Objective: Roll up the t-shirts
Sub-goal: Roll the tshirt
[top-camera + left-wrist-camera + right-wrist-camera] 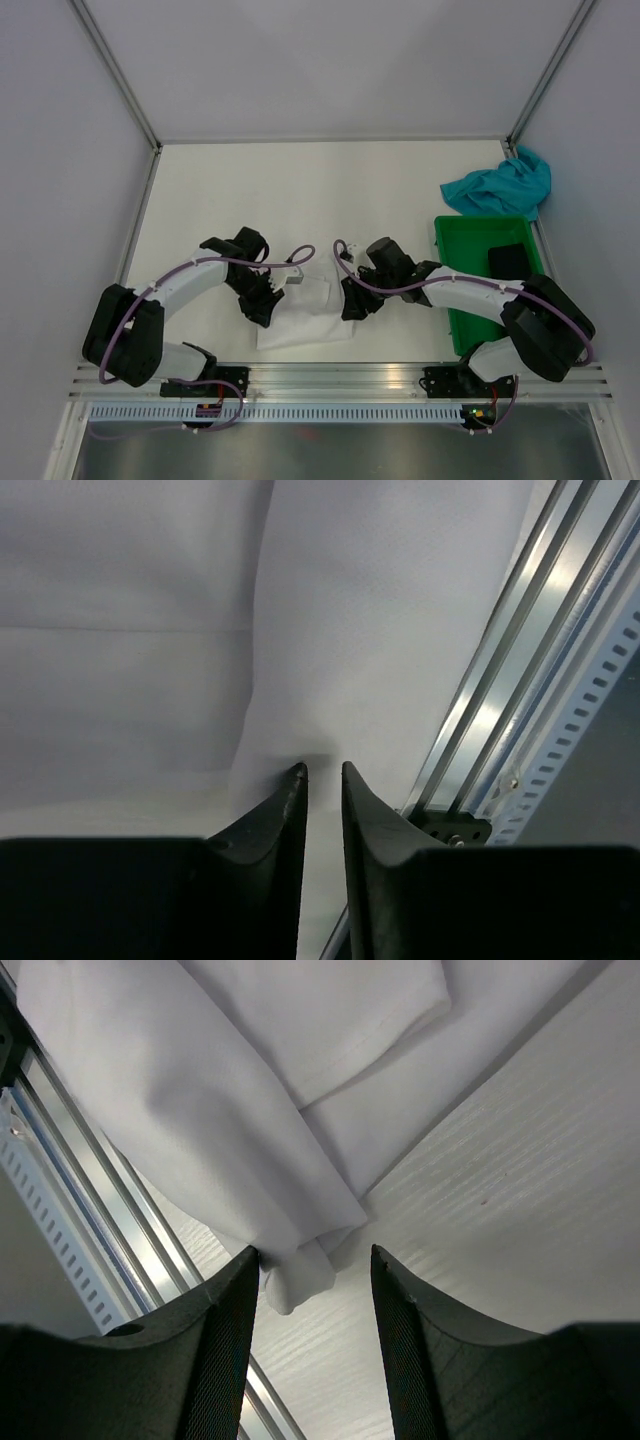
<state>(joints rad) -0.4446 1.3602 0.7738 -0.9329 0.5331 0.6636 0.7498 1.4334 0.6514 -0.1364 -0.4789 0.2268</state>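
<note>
The white t-shirt (308,318) lies folded flat near the table's front edge, between my two grippers. My left gripper (264,301) is at its left edge; in the left wrist view (322,768) the jaws stand almost together, tips pressed into the white cloth (350,630), with cloth in the narrow gap. My right gripper (356,300) is at the shirt's right edge; in the right wrist view (315,1255) it is open, and a bunched corner of the white shirt (295,1282) touches its left finger. The teal-blue t-shirt (500,186) lies crumpled at the back right.
A green crate (470,228) stands at the right with a black object (508,259) inside. An aluminium rail (340,375) runs along the front edge, just below the white shirt. White walls enclose the table on three sides.
</note>
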